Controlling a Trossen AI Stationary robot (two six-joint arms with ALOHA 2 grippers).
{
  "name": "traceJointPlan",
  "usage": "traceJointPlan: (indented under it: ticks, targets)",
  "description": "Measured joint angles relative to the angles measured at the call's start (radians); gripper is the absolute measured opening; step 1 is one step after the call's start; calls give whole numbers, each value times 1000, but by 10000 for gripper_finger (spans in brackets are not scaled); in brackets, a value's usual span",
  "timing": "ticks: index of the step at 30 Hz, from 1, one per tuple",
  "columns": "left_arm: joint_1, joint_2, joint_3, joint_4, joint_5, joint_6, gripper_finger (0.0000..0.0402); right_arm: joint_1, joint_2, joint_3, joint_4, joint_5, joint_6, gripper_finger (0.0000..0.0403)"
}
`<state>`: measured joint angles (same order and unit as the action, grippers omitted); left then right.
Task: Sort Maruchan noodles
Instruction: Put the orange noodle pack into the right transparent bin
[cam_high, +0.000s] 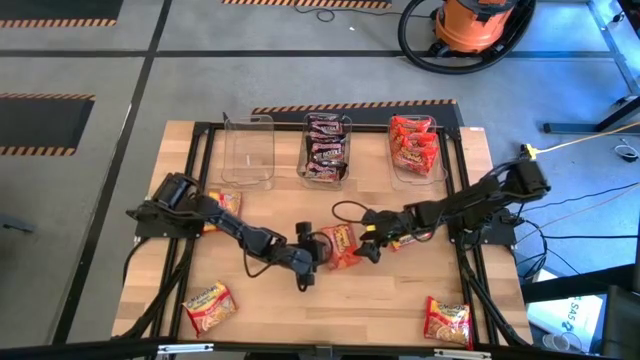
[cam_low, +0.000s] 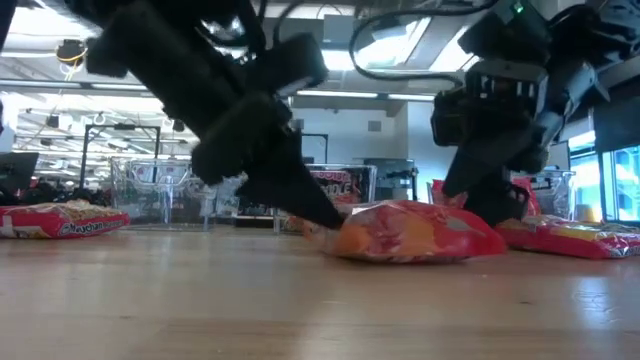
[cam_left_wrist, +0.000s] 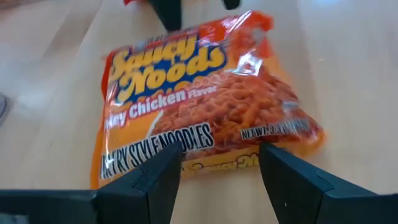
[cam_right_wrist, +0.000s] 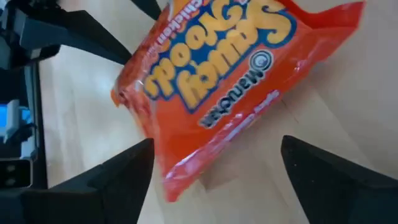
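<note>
Both jaws stand released: left gripper (cam_left_wrist: 219, 180) and right gripper (cam_right_wrist: 214, 180) flank the orange packet (cam_high: 341, 245) lying flat between them. Looks like handover; next, one must clamp it.

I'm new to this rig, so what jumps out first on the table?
Both arms meet mid-table over one orange noodle packet, the left tool and right tool open on either side. Along the far edge stand three clear tubs: one empty, one with dark packets, one with red packets.
</note>
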<state>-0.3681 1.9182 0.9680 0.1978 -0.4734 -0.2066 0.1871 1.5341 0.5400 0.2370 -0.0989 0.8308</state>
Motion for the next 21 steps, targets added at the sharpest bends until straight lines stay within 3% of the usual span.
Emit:
traceJointPlan:
  ticks: [10,21]
  targets:
    - [29,40,1,17,59,-20,208,1,103,1,145,13,60,329]
    - [29,40,0,24,74,-20,208,2,125,1,292,73,49,328]
